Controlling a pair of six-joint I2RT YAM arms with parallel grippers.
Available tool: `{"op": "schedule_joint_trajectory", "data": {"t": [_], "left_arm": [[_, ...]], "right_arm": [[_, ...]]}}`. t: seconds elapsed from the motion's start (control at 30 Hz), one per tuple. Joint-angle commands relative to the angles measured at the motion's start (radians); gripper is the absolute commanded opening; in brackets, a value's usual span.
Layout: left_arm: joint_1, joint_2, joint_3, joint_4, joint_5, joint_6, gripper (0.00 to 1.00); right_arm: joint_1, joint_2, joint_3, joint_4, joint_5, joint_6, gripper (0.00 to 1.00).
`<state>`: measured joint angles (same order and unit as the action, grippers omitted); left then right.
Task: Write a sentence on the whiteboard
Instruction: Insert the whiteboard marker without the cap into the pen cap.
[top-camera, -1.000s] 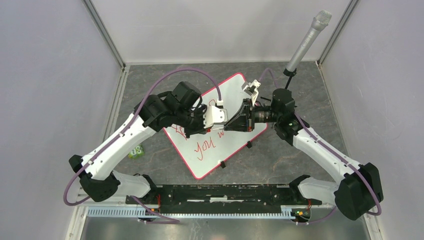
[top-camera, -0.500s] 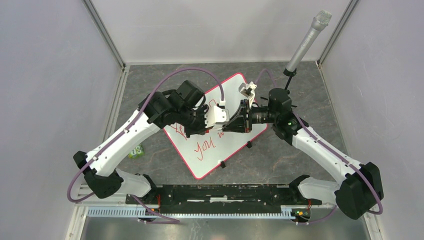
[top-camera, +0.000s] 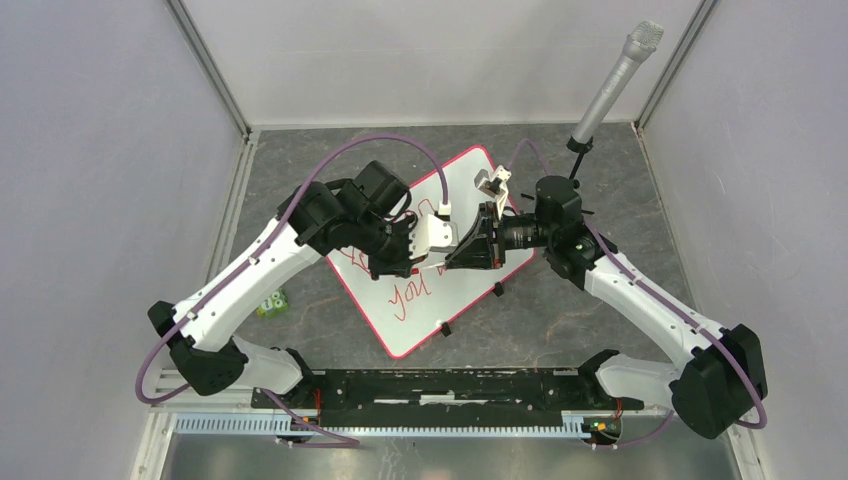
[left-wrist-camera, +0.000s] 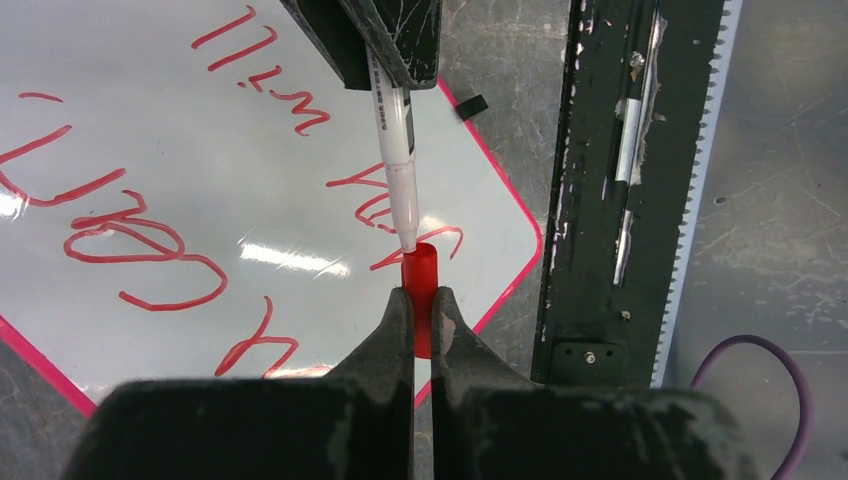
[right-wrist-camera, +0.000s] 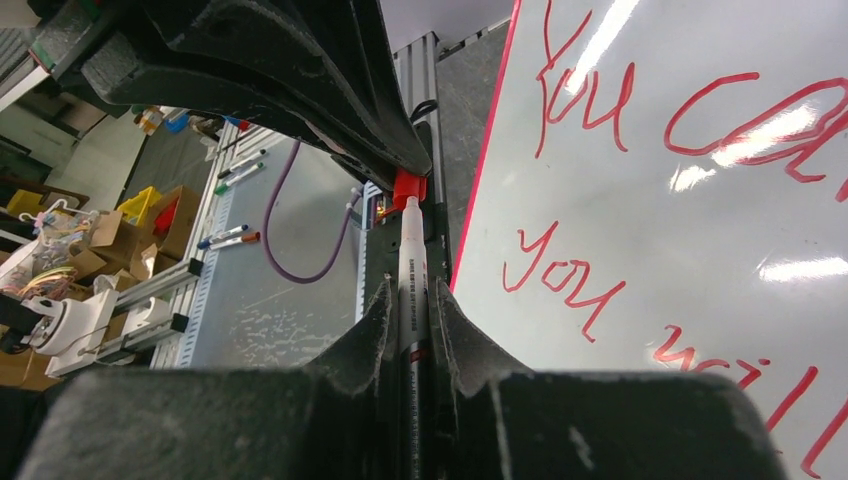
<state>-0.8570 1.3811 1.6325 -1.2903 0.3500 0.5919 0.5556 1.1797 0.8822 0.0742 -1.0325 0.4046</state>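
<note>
on the left, the left gripper (left-wrist-camera: 421, 300) is seen pinched tight on a red cap (left-wrist-camera: 420, 270), with the cap's open mouth turned toward the right arm. the tip of a white marker (left-wrist-camera: 398, 150) is set right at that mouth, seemingly just entering it, and the two are lined up on one axis. the marker's barrel is clamped narrowly between the jaws of the right gripper (right-wrist-camera: 411, 290), with its tip pointed away from that arm and toward the left one. both grippers are met in the air above the middle of the board.

the whiteboard (top-camera: 445, 300) is laid flat on the grey table between the two arms, turned like a diamond. its long axis is run from the near left to the far right, and its two black clips are placed on the long edge facing the near right. the sentence (top-camera: 409, 292) is written in red in two lines along that long axis, and "you can" over "you will" can be read from the right wrist view.

the writing is judged finished, and the capping of the marker is judged to be the step in hand. for the next move, a straight push along the shared axis is called for, with both grips kept firm until the cap is seated.
</note>
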Motion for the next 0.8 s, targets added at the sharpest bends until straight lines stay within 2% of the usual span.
{"op": "schedule_joint_trajectory", "data": {"t": [0.0, 0.27, 0.5, 0.77], "left_arm": [[-0.02, -0.026, 0.044, 0.18, 0.196, 0.031, 0.02], [-0.018, -0.048, 0.021, 0.19, 0.199, 0.017, 0.02], [-0.013, -0.08, -0.014, 0.193, 0.205, 0.022, 0.02], [-0.01, -0.103, -0.036, 0.194, 0.22, 0.042, 0.02]], "right_arm": [[0.023, 0.012, -0.002, 0.122, 0.003, 0.034, 0.0], [0.024, 0.003, -0.001, 0.159, -0.035, 0.036, 0.0], [0.025, -0.009, 0.031, 0.066, -0.028, -0.057, 0.0], [0.023, -0.017, 0.063, 0.029, -0.013, -0.084, 0.0]]}}
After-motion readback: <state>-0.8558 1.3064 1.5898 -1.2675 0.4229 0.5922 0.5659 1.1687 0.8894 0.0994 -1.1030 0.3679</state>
